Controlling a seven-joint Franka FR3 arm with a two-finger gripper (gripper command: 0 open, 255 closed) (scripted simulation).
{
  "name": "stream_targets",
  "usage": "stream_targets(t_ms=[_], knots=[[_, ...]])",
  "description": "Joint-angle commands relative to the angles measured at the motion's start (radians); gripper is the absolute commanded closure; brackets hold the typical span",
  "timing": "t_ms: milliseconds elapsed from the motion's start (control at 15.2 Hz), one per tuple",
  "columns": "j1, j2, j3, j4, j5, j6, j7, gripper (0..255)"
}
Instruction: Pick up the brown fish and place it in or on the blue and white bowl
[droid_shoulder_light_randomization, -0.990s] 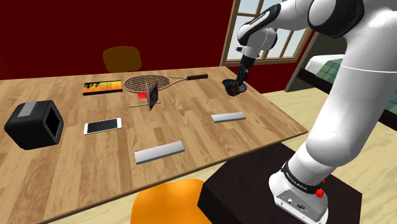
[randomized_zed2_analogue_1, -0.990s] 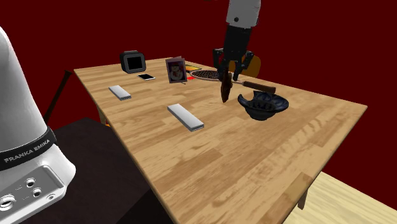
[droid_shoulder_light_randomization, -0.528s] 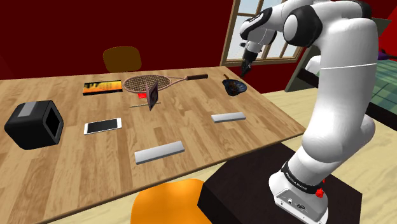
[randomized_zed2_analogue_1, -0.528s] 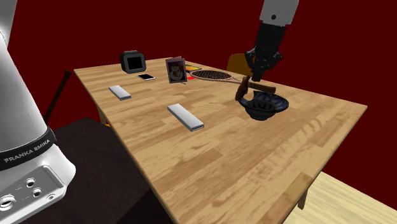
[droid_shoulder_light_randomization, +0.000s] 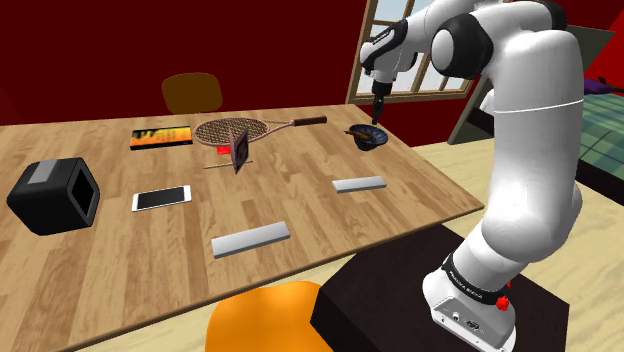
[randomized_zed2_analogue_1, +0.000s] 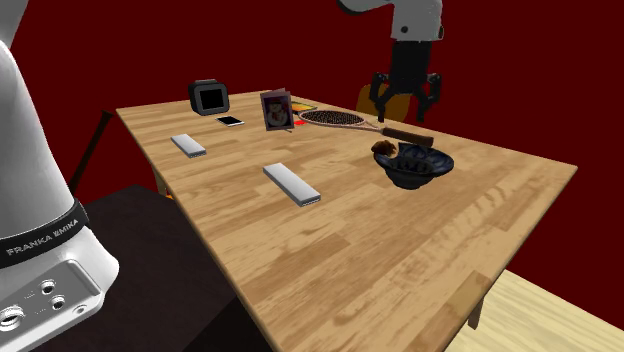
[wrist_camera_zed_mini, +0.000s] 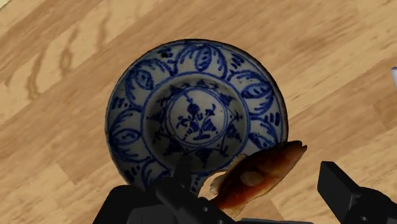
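Note:
The blue and white bowl (wrist_camera_zed_mini: 130, 105) stands on the wooden table near its far corner, also seen as a dark bowl (randomized_zed2_analogue_1: 428, 170) (droid_shoulder_light_randomization: 373, 140). The brown fish (wrist_camera_zed_mini: 259, 173) (randomized_zed2_analogue_1: 383, 147) lies across the bowl's rim, partly over the edge, and nothing grips it. My black gripper (randomized_zed2_analogue_1: 405, 98) (droid_shoulder_light_randomization: 377, 104) hangs open straight above the bowl, clear of it. In the wrist view the gripper (wrist_camera_zed_mini: 257, 186) has its fingers (wrist_camera_zed_mini: 343, 186) standing wide apart on either side of the fish, not touching it.
A racket (randomized_zed2_analogue_1: 350, 121) lies just behind the bowl. Further along the table (droid_shoulder_light_randomization: 300, 205) are a picture frame (droid_shoulder_light_randomization: 240, 150), a phone (droid_shoulder_light_randomization: 161, 199), a black box (droid_shoulder_light_randomization: 54, 196) and two grey bars (droid_shoulder_light_randomization: 359, 184) (droid_shoulder_light_randomization: 250, 239). An orange chair (droid_shoulder_light_randomization: 268, 318) stands at the near edge.
The gripper carried the fish from beside the bowl to over it, then opened and rose. The fish now rests on the bowl's rim.

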Motion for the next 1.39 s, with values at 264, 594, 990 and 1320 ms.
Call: stream_targets(t_ms=[264, 594, 990, 1320], knots=[[0.264, 0.247, -0.142, 0.189, -0.164, -0.116, 0.766, 0], [0.263, 0.283, -0.144, 0.179, -0.157, -0.089, 0.793, 0], [0.256, 0.296, -0.138, 0.152, -0.151, -0.048, 0.789, 0], [0.256, 0.296, -0.138, 0.152, -0.151, -0.048, 0.789, 0]])
